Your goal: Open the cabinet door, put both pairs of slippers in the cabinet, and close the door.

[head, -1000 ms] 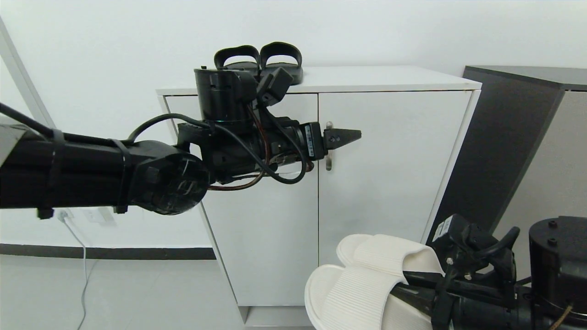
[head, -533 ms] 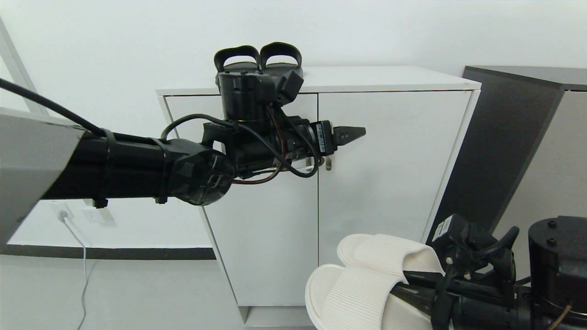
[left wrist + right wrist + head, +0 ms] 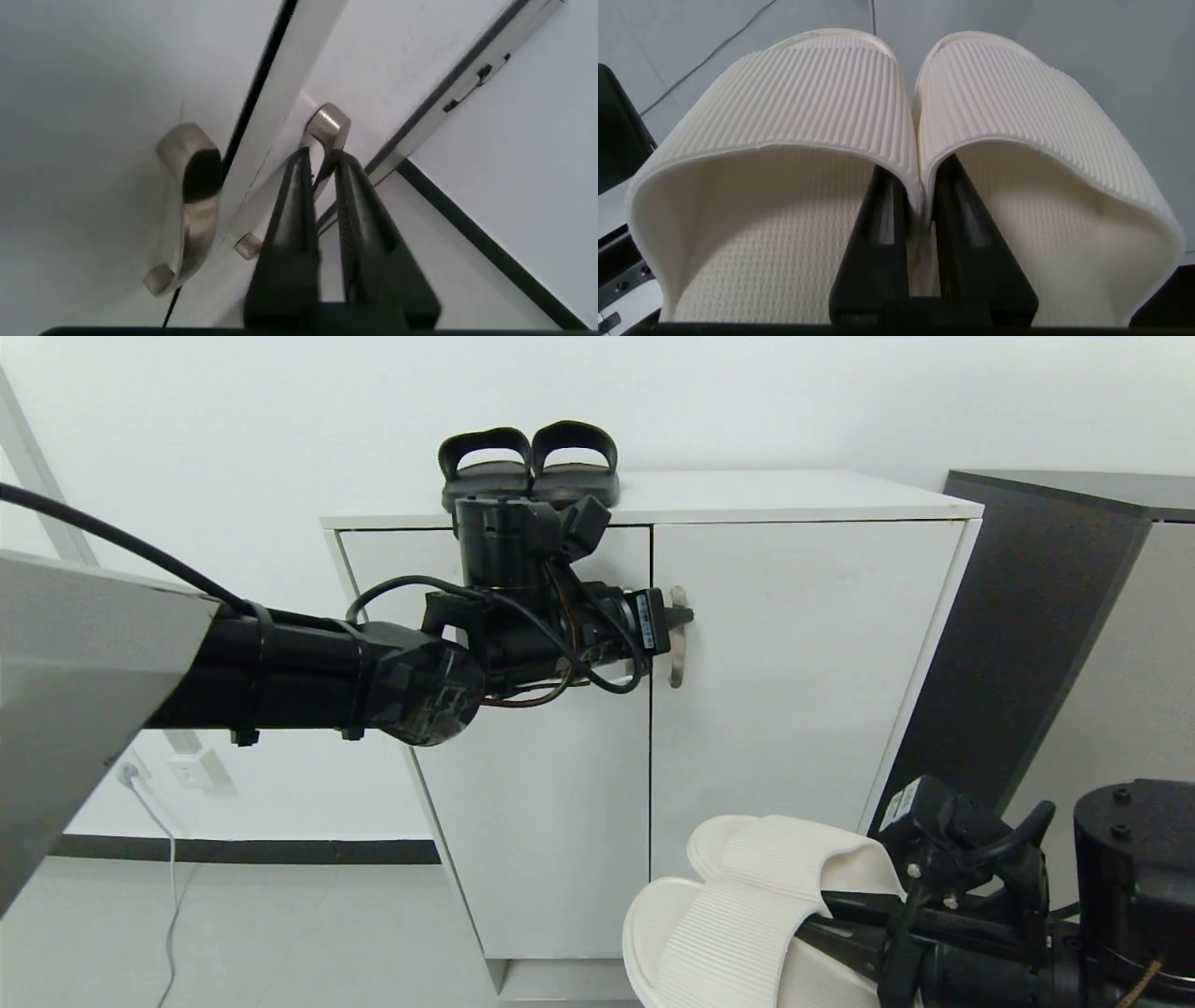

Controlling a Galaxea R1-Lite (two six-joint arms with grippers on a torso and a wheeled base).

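White wall at the back, with a white two-door cabinet (image 3: 794,709) in front of it, both doors shut as far as I can see. Black slippers (image 3: 529,462) sit side by side on its top. Left gripper (image 3: 680,616) is right at the door seam, jaws pinched narrow on the upper end of one metal door handle (image 3: 327,123). The second handle (image 3: 187,210) is just beside it, untouched. Right gripper (image 3: 920,191) sits low in front of the cabinet, jaws clamped on the white slippers (image 3: 813,103), squeezing their inner edges together.
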